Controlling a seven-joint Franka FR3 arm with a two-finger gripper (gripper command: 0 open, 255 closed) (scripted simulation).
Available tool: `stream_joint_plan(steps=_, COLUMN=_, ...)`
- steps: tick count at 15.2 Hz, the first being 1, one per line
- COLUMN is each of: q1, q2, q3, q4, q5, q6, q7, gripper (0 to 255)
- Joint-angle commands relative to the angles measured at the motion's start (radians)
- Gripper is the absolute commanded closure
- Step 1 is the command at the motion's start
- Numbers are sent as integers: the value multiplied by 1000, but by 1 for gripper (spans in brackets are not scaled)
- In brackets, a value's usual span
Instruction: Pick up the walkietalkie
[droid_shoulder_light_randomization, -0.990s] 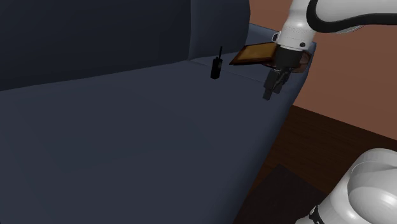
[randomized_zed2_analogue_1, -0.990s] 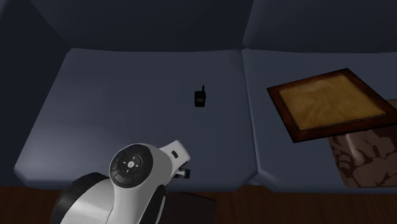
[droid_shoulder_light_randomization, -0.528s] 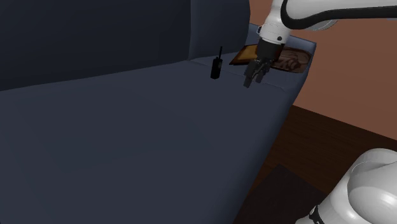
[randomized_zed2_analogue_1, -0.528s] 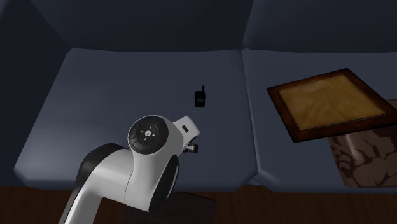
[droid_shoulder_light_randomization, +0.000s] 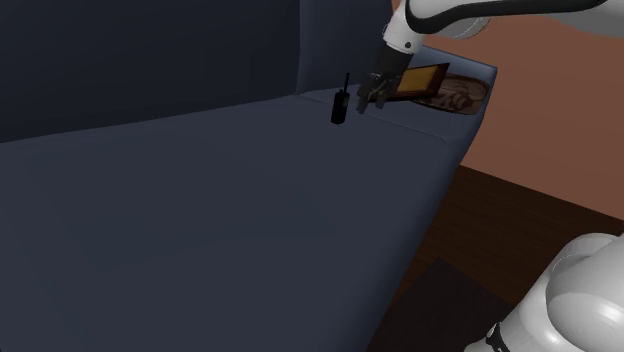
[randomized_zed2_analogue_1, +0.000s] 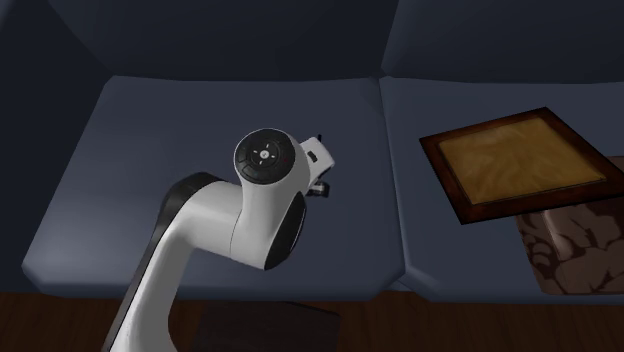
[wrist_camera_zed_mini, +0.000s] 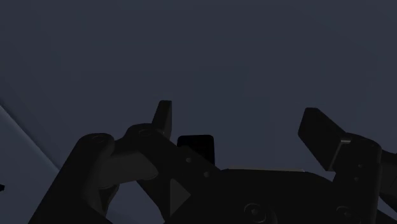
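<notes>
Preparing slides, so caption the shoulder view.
Black gripper, jaws open, hovers close beside a small black walkie-talkie standing on a dark blue sofa seat.

Sofa (droid_shoulder_light_randomization: 200, 210), dark blue-grey; two seat cushions (randomized_zed2_analogue_1: 150, 130) meeting at a seam (randomized_zed2_analogue_1: 385, 150).
On it: one black walkie-talkie (droid_shoulder_light_randomization: 340, 105), upright, antenna up, far end of the seat.
One wood-framed board (randomized_zed2_analogue_1: 515, 160), seemingly overlapping the cushion on the second exterior view's right.
</notes>
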Motion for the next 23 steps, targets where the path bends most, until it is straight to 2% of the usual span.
stream_joint_plan(steps=1, q1=1, q2=56, q3=-3, q4=61, q5=7, q6=26, q7=-2, gripper=0)
stream_joint_plan(steps=9, q1=-7, q2=286, q3=-20, q4=364, q5=46, q6=67, q7=-27, gripper=0)
stream_joint_plan(steps=18, q1=-6, q2=271, q3=-19, q4=243, q5=47, q6=172, q7=-32, gripper=0)
stream_joint_plan(steps=19, q1=-7, q2=270, q3=-20, q4=243, q5=48, q6=171, q7=-33, gripper=255)
stream_joint_plan(steps=23, q1=-6, q2=270, q3=-19, q4=244, q5=48, q6=171, q7=-33, gripper=255)
